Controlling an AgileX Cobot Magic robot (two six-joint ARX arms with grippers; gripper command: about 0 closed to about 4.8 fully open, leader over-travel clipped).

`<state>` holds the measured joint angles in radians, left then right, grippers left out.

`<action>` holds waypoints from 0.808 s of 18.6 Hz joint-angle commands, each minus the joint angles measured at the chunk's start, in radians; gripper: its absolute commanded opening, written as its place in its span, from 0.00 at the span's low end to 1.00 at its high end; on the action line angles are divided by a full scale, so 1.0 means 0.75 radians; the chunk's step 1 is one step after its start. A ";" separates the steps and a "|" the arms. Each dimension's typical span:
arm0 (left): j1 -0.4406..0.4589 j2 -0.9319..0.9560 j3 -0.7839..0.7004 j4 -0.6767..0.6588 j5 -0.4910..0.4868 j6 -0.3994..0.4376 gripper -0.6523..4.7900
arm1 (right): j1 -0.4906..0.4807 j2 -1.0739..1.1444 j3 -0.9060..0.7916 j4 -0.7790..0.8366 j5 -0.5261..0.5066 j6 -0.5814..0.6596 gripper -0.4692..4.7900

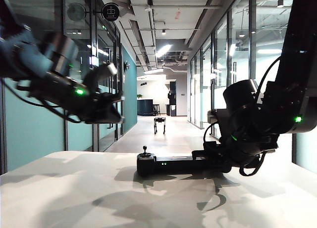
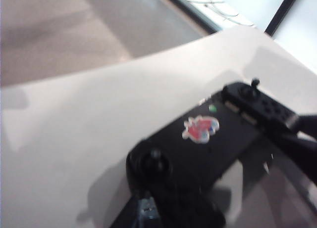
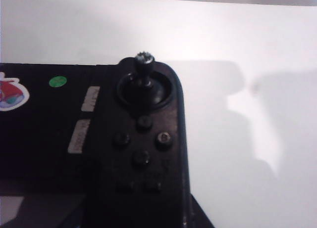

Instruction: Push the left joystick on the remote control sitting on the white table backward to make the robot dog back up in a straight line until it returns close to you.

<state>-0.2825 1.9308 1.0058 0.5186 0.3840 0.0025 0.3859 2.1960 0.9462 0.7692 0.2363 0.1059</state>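
The black remote control (image 1: 173,163) lies on the white table (image 1: 74,188), wide side toward me. Its left joystick (image 1: 145,150) stands upright at the left end and shows close in the left wrist view (image 2: 156,155). My left gripper (image 1: 113,116) hangs above the table, up and left of that stick; its dark tip (image 2: 147,213) sits just short of the stick, jaws too blurred to read. My right gripper (image 1: 210,159) is clamped on the remote's right end, beside the second stick (image 3: 144,65). The robot dog (image 1: 159,124) stands small, far down the corridor.
Glass walls (image 1: 233,65) line both sides of the corridor behind the table's far edge (image 1: 99,152). A red and blue sticker (image 2: 200,128) and a green light (image 3: 58,81) mark the remote's middle bar. Arm shadows fall across the tabletop.
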 commanded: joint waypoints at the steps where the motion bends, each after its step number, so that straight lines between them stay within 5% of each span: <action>1: -0.001 0.107 0.161 -0.071 0.071 -0.004 0.11 | 0.003 -0.007 0.004 0.029 0.047 -0.001 0.48; 15: 0.010 0.537 0.692 -0.273 0.273 0.102 0.11 | 0.011 -0.007 0.003 0.067 0.107 -0.001 0.48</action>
<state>-0.2790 2.3276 1.5120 0.3138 0.5682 0.0715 0.3916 2.1963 0.9462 0.7876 0.3058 0.1066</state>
